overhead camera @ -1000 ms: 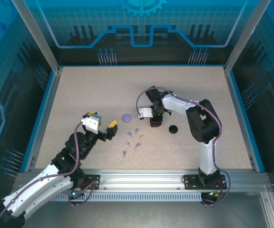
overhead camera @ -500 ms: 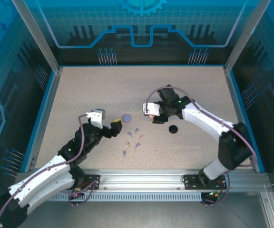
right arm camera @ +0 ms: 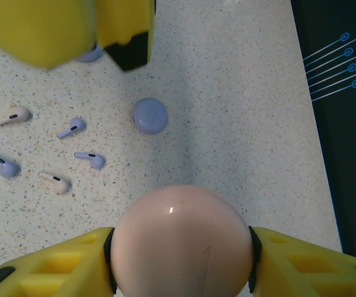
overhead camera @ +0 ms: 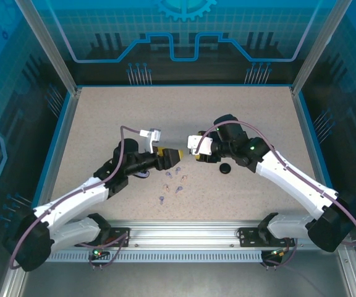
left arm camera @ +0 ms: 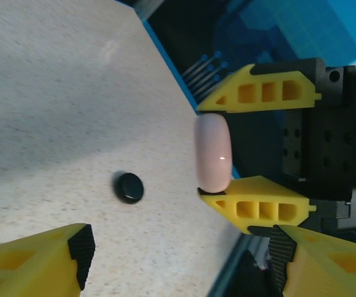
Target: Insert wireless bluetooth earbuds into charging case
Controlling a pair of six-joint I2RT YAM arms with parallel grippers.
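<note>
My right gripper (right arm camera: 181, 247) is shut on a round pink charging case (right arm camera: 181, 238), held on edge above the table. From the left wrist, that pink case (left arm camera: 212, 153) is pinched between the right gripper's yellow fingers (left arm camera: 258, 204). My left gripper (left arm camera: 181, 257) is open and empty, facing the case from close by. In the top view the left gripper (overhead camera: 173, 156) and right gripper (overhead camera: 196, 154) almost meet at mid-table. Tiny lavender earbuds (right arm camera: 72, 128) and pink earbuds (right arm camera: 54, 181) lie loose on the table; the cluster (overhead camera: 178, 179) sits just in front of both grippers.
A lavender disc case (right arm camera: 149, 115) lies closed on the table under the left gripper. A black disc case (overhead camera: 225, 168) lies right of the earbuds, also seen as the black disc (left arm camera: 128, 187). Blue-edged walls (overhead camera: 60, 142) ring the speckled table.
My left arm has swung right and forward, its gripper now over the lavender case and facing the right gripper. The right arm has stretched out; its gripper keeps the pink case near mid-table.
</note>
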